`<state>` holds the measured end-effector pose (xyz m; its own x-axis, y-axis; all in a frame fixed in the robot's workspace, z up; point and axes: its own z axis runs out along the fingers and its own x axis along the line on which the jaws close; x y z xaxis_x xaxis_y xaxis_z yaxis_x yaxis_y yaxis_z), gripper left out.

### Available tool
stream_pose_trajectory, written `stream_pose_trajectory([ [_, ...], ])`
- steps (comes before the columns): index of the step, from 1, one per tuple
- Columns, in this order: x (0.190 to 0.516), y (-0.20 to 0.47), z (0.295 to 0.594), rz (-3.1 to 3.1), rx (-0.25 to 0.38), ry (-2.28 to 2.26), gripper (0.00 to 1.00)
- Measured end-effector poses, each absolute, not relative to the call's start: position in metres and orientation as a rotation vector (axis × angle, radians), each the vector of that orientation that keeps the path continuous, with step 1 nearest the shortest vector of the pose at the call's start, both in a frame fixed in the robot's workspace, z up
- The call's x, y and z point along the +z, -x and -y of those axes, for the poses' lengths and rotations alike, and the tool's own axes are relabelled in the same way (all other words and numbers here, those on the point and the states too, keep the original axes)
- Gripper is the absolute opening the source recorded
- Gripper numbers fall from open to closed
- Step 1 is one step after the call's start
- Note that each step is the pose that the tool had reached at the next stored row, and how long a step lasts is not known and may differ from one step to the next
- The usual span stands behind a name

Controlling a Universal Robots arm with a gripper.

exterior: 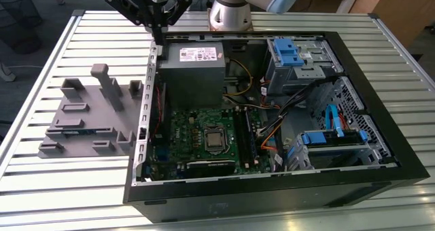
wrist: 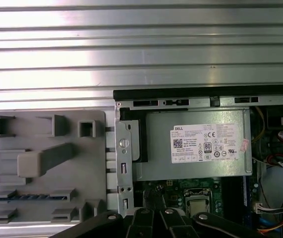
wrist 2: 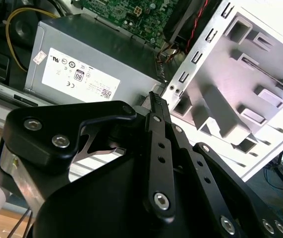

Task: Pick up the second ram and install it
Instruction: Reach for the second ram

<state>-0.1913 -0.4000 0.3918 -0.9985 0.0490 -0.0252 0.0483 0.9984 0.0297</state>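
Observation:
The second ram [exterior: 76, 131] lies as a thin dark strip on edge in a slot of the grey holder tray [exterior: 91, 96], on the exterior view's left of the open computer case [exterior: 380, 134]. In the first wrist view the ram [wrist: 29, 197] shows near the tray's [wrist: 12, 134] edge. My gripper [exterior: 158, 39] hangs above the case's far wall, beside the power supply [exterior: 192, 68], well away from the ram. Its fingers [wrist 2: 154, 99] are together, with nothing between them. The long black memory slots [exterior: 245, 134] run beside the processor socket on the green motherboard [exterior: 193, 126].
The case sits on a slatted metal table [exterior: 81, 42]. Inside it are blue-latched drive cages [exterior: 299, 57], bundles of cables [exterior: 286, 113] and the case's metal side rail [exterior: 146, 103] between tray and motherboard. The tray has upright posts [exterior: 109, 85].

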Motion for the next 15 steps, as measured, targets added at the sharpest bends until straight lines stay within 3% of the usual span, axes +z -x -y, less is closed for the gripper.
stream_pose_trajectory([
  [15, 0.392, 0.202, 0.4, -3.114, 0.045, -0.076, 0.11],
])
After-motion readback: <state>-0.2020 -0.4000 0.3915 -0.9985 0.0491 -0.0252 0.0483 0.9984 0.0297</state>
